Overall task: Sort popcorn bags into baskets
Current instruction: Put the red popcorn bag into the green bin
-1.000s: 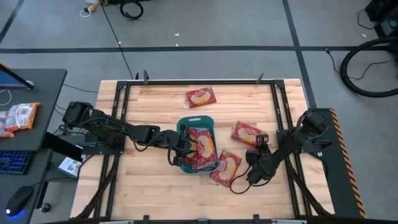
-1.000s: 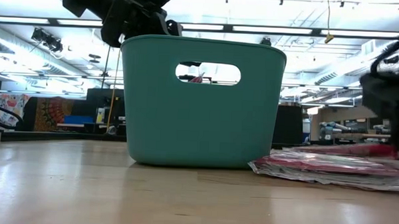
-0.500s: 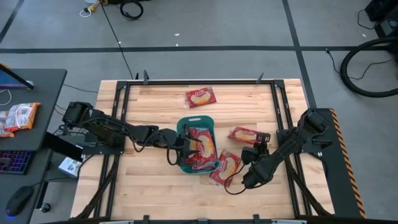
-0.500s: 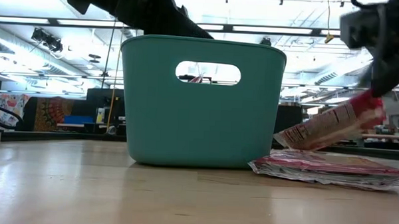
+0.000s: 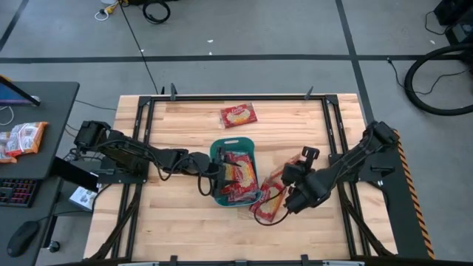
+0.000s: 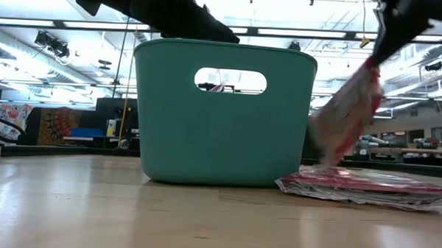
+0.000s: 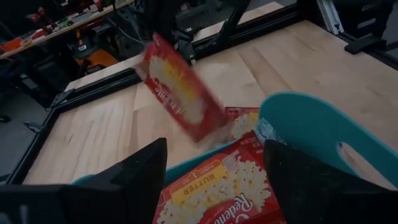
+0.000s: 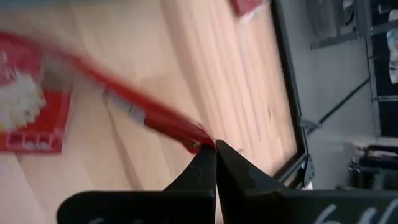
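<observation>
The teal bin (image 5: 235,142) stands mid-table with several red popcorn bags (image 5: 238,174) inside; it also shows in the low view (image 6: 221,124). My left gripper (image 7: 214,158) is open at the bin's left wall (image 5: 214,177), its fingers standing over a bag in the bin (image 7: 217,193). My right gripper (image 8: 215,149) is shut on a red bag (image 6: 347,114) just right of the bin (image 5: 276,177). Another bag (image 5: 267,203) lies flat on the table below it, and one more (image 5: 238,114) lies near the far edge. My right gripper pinches the bag by one edge (image 8: 198,142) between its two shut fingers. The bag hangs steeply below the gripper in the low view, its lower end (image 6: 322,151) close above the bag lying on the table (image 6: 366,186); whether they touch I cannot tell.
The black frame rails (image 5: 336,140) run along the table's left, right and far sides. Bare wood lies to the left of the bin (image 5: 174,125) and along the near edge (image 5: 192,229).
My right gripper has risen and gone toward the bin, taking the bag with it. The bag lay flat on the table to the bin's right, then rose by one end, and now hangs steeply beside the bin.
</observation>
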You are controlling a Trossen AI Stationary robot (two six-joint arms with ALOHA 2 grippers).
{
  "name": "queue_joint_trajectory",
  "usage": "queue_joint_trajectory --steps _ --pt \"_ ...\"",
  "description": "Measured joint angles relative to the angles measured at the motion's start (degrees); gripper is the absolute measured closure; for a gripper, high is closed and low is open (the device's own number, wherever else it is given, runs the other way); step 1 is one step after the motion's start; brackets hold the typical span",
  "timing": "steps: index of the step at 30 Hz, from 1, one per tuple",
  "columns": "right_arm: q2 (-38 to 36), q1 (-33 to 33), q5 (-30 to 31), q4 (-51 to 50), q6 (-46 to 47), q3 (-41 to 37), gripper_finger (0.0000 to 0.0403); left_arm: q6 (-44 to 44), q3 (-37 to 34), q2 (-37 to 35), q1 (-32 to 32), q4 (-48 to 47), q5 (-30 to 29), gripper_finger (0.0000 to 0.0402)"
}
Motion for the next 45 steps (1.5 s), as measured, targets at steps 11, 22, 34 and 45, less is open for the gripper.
queue_joint_trajectory --steps 11,22,34,45 --pt "-2.0 0.0 15.9 0.1 -7.1 8.9 0.0400 -0.9 0.0 0.0 0.0 0.0 0.0 0.0135" --pt "-7.1 2.5 28.0 5.8 -13.5 9.8 0.0400 -4.6 0.0 -5.0 -0.5 -2.4 5.9 0.0136" --pt "-14.0 0.8 22.5 45.6 -45.1 2.3 0.0400 -4.5 -0.2 -16.3 -3.9 -15.7 -1.9 0.0136" --pt "-13.6 -7.8 4.4 75.4 -65.6 -4.5 0.0401 -4.6 -11.5 -23.6 -3.6 -8.6 -4.2 0.0161"
